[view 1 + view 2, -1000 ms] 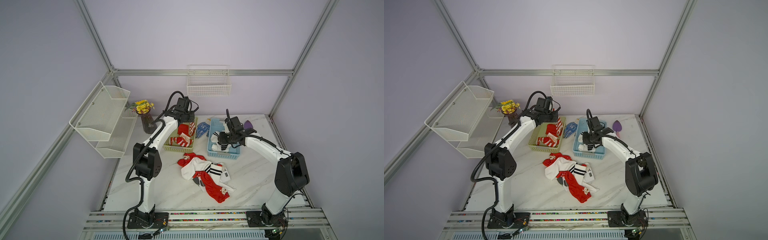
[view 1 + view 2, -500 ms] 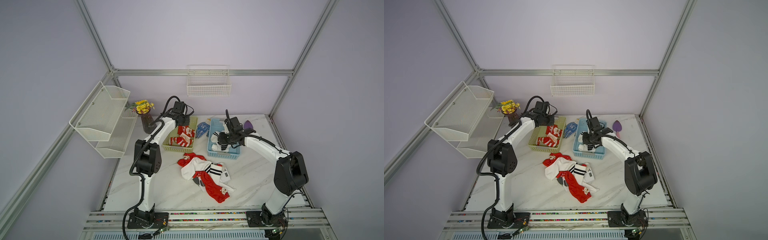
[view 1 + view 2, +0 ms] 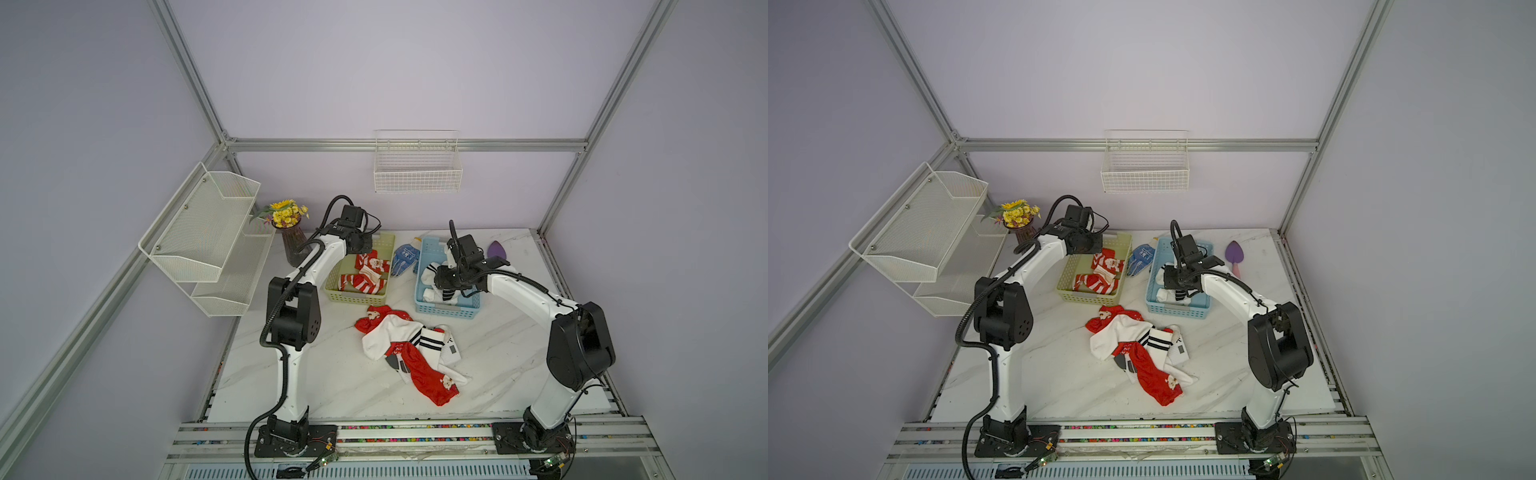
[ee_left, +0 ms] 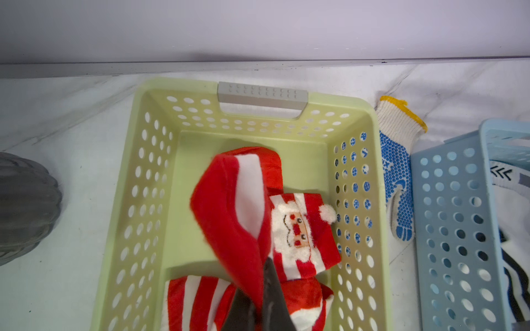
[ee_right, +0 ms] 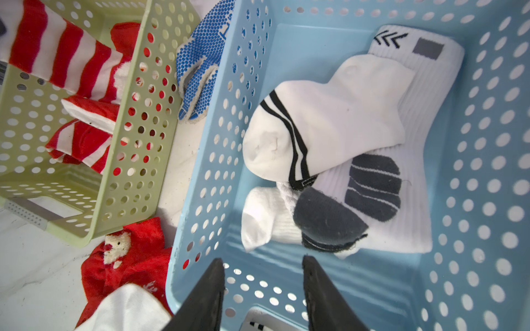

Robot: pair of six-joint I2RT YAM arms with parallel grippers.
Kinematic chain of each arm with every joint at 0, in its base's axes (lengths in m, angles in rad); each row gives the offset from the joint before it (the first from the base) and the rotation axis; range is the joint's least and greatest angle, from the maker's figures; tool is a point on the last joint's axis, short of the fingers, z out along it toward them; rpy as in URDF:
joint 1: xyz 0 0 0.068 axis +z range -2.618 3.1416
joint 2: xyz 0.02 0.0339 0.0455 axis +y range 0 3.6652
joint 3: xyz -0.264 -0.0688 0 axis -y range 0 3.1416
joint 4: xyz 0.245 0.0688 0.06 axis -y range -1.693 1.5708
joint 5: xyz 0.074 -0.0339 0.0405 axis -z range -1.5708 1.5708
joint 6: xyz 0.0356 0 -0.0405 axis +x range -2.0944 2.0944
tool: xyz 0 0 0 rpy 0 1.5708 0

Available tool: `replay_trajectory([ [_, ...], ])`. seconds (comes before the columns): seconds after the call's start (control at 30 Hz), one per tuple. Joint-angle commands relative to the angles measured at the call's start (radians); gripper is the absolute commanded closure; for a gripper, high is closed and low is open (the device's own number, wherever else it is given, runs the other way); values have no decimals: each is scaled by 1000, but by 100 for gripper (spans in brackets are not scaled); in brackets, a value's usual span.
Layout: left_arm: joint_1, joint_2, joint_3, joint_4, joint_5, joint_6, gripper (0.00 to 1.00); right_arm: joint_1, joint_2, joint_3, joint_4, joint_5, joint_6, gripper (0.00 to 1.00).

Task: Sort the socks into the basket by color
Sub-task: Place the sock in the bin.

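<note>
Drop-off step. Got left tool (image 4: pixel 262 282) pinched shut on a red sock (image 4: pixel 229 206), dangling into the green basket (image 4: pixel 149 200) below, maybe touching striped socks (image 4: pixel 198 298) there. Right tool (image 5: pixel 263 258) half open, empty, over white socks (image 5: pixel 329 120) in blue basket (image 5: pixel 473 172). Next: just let go.

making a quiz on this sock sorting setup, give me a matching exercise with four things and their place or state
1 left gripper
2 right gripper
3 blue dotted glove
4 mixed sock pile

a between the green basket and the blue basket
b open, empty, over the blue basket
c on the table, in front of both baskets
d shut on a red sock over the green basket

Pairs: 1-d, 2-b, 3-a, 4-c
</note>
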Motion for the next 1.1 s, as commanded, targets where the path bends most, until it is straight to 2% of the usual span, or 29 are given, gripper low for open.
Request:
replay_trajectory([
  [0.0, 12, 12, -38, 6, 8, 15, 95, 12, 21, 18, 5, 10, 11, 53],
  [0.17, 21, 16, -49, 3, 8, 8, 90, 15, 22, 18, 5, 12, 12, 53],
  [0.6, 26, -6, -64, -2, 25, 7, 61, 21, 21, 10, 13, 5, 15, 53],
  [1.07, 25, -13, -47, 1, 124, -38, 48, 24, -25, -27, 13, 9, 24, 53],
])
